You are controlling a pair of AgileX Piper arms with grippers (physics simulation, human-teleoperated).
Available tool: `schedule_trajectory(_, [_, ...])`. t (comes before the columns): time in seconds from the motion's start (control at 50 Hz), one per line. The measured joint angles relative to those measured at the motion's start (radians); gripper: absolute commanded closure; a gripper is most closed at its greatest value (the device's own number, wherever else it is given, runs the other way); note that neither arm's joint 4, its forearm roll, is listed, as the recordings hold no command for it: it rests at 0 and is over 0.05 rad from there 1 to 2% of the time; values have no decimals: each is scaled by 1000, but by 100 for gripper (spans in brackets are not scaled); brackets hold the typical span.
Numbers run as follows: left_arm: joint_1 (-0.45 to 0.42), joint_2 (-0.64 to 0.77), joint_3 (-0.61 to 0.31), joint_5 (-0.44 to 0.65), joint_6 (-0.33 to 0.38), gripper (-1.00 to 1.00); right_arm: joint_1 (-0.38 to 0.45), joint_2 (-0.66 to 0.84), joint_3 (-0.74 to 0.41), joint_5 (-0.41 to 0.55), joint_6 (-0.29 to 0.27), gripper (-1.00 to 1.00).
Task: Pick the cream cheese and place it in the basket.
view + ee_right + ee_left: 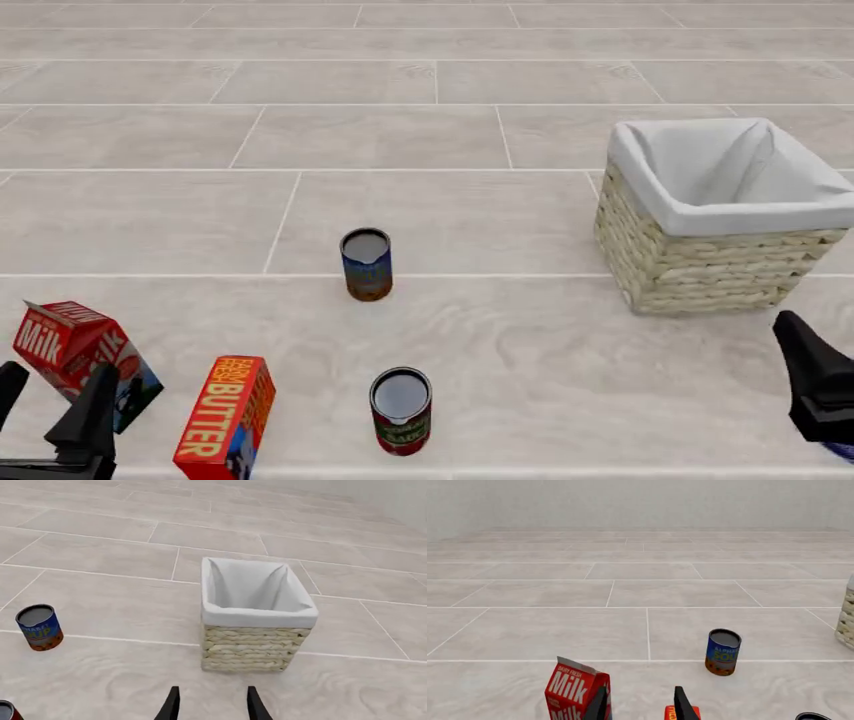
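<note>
1. Pale grey stone-look tiles [441, 210] with thin light seams form the work surface, matte and faintly veined.
2. At right stands the basket [694, 265], square, woven of pale straw, with smooth white cloth folded over its rim.
3. Two cylindrical tins stand upright: a blue soup can [366, 264] and, nearer, a red can [400, 411].
4. An orange-red butter box [224, 418] sits beside a tilted red milk carton [67, 348] at lower left.
5. The cream cheese cannot be made out in any view.
6. The left gripper [639, 705] sits low beside the milk carton, its dark jaws parted and empty.
7. The right gripper [211, 703] points at the basket, jaws apart, gripping nothing.
</note>
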Motion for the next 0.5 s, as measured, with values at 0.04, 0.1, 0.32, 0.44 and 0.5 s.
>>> schedule_trajectory(0.04, [0,0,0,0,0,-100,-5,6,-12,22,-13,-100])
schedule_trajectory(0.1, [0,0,0,0,0,-100,-9,12,-33,57,-30,-100])
schedule_trajectory(0.32, [0,0,0,0,0,-100,-33,58,-118,189,-100,-100])
schedule_trajectory(0.44, [0,0,0,0,0,-100,-57,77,-136,232,-137,-100])
schedule_trajectory(0.5, [0,0,0,0,0,-100,-68,85,-137,250,-157,-100])
